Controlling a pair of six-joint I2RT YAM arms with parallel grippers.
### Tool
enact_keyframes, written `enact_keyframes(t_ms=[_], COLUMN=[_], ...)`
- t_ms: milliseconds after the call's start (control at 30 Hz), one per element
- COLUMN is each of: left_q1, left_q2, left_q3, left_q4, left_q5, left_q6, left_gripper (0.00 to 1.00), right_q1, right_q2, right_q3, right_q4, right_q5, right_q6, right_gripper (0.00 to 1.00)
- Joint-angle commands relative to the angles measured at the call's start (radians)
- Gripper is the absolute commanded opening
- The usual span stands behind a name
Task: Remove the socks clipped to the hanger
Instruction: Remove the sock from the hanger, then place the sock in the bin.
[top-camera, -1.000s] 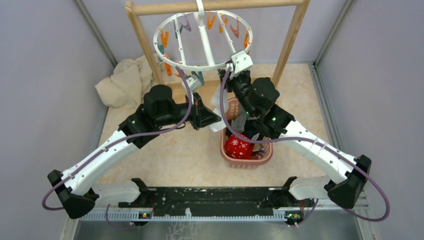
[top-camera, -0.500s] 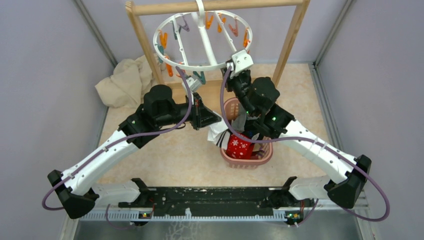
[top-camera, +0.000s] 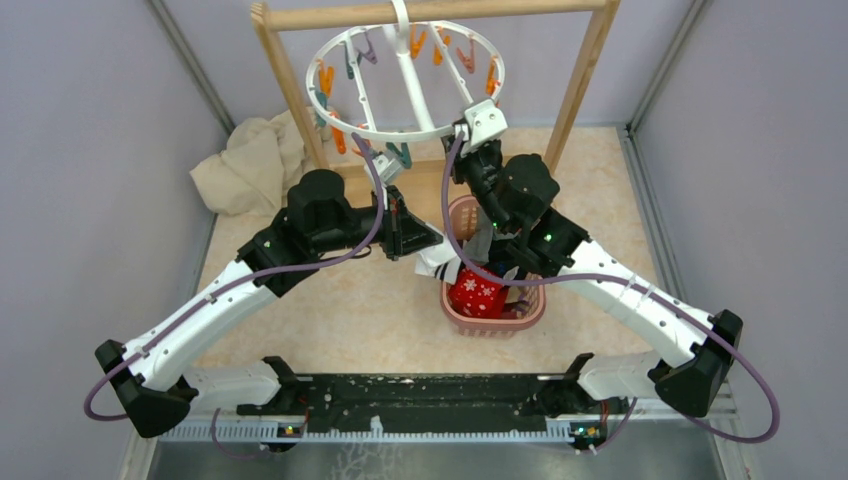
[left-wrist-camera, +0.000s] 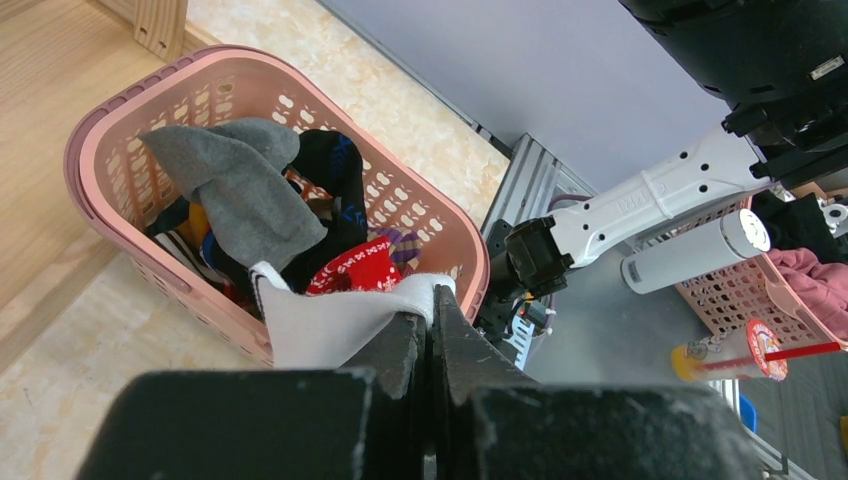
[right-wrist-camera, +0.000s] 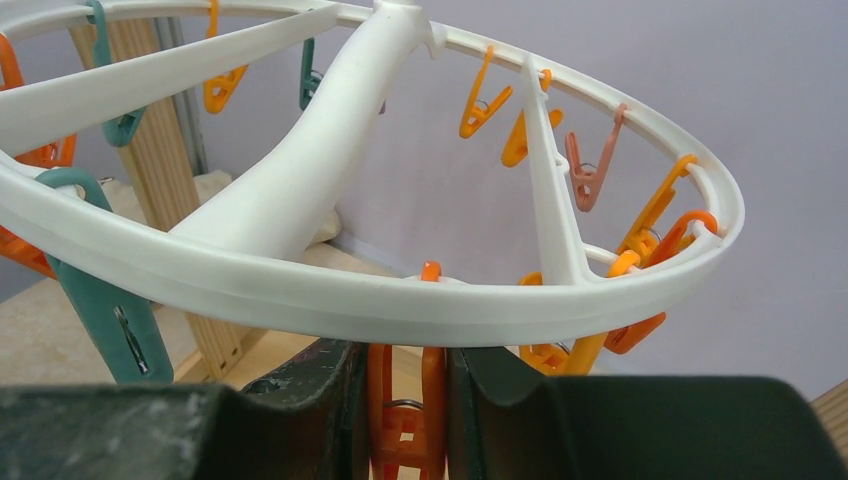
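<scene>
From above: white hanger (top-camera: 412, 80) hung by its hook on the wooden rack (top-camera: 583, 70), up at the back. Right gripper (top-camera: 463, 137) up at the near right edge of the ring. Left gripper (top-camera: 436, 252) lower down, just beside the pink basket (top-camera: 495, 322), pinching a white sock (top-camera: 440, 265). Red sock (top-camera: 478, 295) with white flakes inside the basket. Cream cloth (top-camera: 250, 165) bunched up by the left wall.

From the left wrist: left gripper (left-wrist-camera: 430, 335) squeezed tight on the white sock (left-wrist-camera: 335, 320), right at the near rim of the pink basket (left-wrist-camera: 85, 150); touching the rim or not, hard to tell. Piled together in the basket: grey sock (left-wrist-camera: 240, 190) on top, black sock (left-wrist-camera: 335, 165) behind it, red sock (left-wrist-camera: 355, 272) down next to the white one.

From the right wrist: right gripper (right-wrist-camera: 405, 400) clamped on an orange clip (right-wrist-camera: 405, 430), one finger on each side, both touching it. Clip dangling from the front of the hanger (right-wrist-camera: 350, 300) ring. More orange clips (right-wrist-camera: 480, 100) along the far side, teal clip (right-wrist-camera: 100, 310) at the left.
</scene>
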Motion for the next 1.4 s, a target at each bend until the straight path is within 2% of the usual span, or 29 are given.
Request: enact_keyframes(t_ms=[0,200,533,733,900,1133,1367], left_q1=[-0.006,-0.006,-0.006,-0.006,-0.006,-0.008,-0.009], left_q2=[0.002,0.003,0.008,0.012,0.022,0.043,0.090], left_q3=[0.021,0.044,0.065,0.084,0.110,0.140,0.185], left_q4=[0.005,0.001,0.037,0.038,0.040,0.057,0.108], left_q5=[0.015,0.023,0.072,0.076,0.086,0.103,0.144], left_q6=[0.002,-0.004,-0.029,-0.031,-0.031,-0.034,-0.048], left_gripper=[0.01,0.02,0.03,0.03,0.03,0.03,0.03], right_q1=[0.002,-0.044,-0.064,-0.066,-0.066,-0.069,-0.071], right_q2=[-0.022,-0.031,-0.026,-0.054,-0.087,-0.185,-0.314], right_q3=[0.011,0.000,0.010,-0.021,-0.060,-0.147,-0.216], right_q4=[0.037,0.018,-0.050,-0.064,-0.080,-0.114,-0.194], right_q5=[-0.007,-0.047,-0.078,-0.077,-0.079,-0.045,0.101], right_q6=[0.028,0.086,0.130,0.150,0.176,0.244,0.329], right_gripper=[0.00,0.02,0.50,0.68,0.96,0.99,0.99])
